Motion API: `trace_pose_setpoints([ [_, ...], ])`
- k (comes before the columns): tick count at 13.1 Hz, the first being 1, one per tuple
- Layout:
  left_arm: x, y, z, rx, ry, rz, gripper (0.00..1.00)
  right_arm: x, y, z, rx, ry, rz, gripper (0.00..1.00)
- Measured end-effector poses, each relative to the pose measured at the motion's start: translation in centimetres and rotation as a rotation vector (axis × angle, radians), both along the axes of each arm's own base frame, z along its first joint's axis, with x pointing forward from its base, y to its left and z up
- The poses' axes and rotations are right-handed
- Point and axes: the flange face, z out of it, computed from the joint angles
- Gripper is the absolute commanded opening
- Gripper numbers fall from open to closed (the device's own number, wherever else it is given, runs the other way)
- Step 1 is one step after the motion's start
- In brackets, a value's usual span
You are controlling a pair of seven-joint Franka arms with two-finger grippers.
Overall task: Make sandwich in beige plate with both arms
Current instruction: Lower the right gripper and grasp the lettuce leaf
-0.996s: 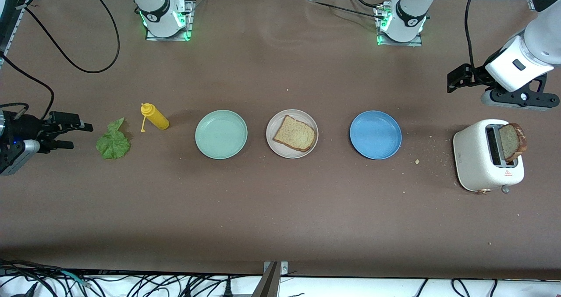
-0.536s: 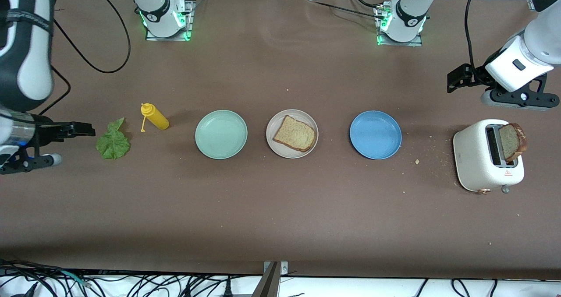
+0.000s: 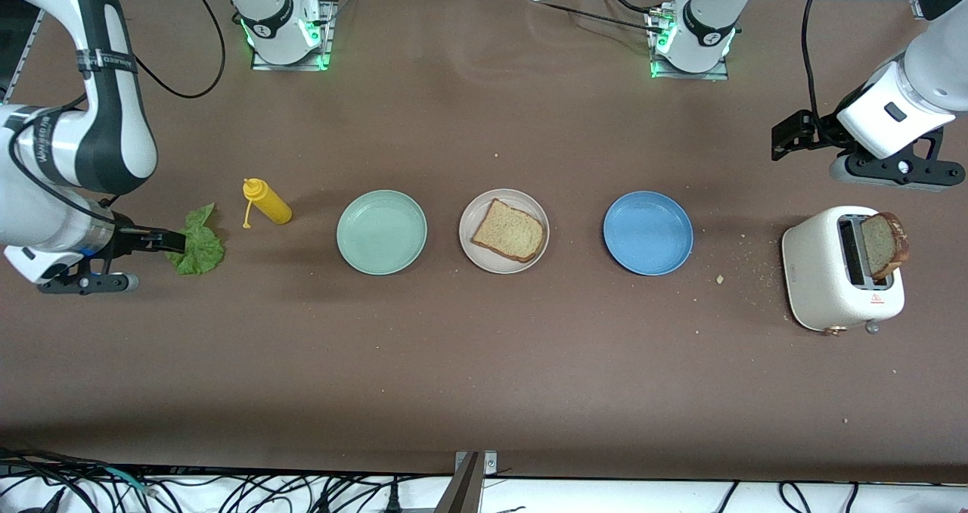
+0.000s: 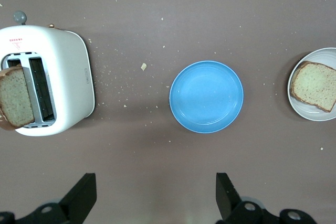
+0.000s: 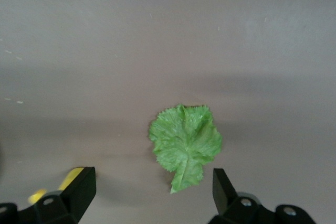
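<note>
Brown tabletop bears lettuce leaf (image 3: 198, 240), long axis running toward the front camera.

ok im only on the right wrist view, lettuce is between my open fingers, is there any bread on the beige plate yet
observer: yes, one toast slice lies flat on the beige plate, with nothing on top of it.
operator: good, so the right end effector takes the lettuce there. wheres the other bread
observer: the second slice stands up out of the white toaster, at the left arm's end of the table.
operator: and the left arm
observer: the left end effector hangs open over the bare table beside the toaster, holding nothing.
</note>
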Motion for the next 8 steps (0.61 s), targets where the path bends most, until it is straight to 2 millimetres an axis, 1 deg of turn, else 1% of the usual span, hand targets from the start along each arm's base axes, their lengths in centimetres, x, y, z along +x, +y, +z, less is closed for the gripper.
trace_pose_setpoints([
  [4, 0.0, 0.0, 0.0, 0.0, 0.0, 0.0, 1.0, -3.9, -1.1, -7.4, 0.002, -0.012, -0.021, 0.99],
  [5, 0.0, 0.0, 0.0, 0.0, 0.0, 0.0, 1.0, -4.9, -1.3, -8.9, 0.0, -0.033, -0.021, 0.99],
  [6, 0.0, 0.0, 0.0, 0.0, 0.0, 0.0, 1.0, -5.7, -1.5, -10.2, -0.001, -0.057, -0.021, 0.99],
  [8, 0.0, 0.0, 0.0, 0.0, 0.0, 0.0, 1.0, -6.6, -1.9, -11.6, -0.004, -0.075, -0.028, 0.98],
])
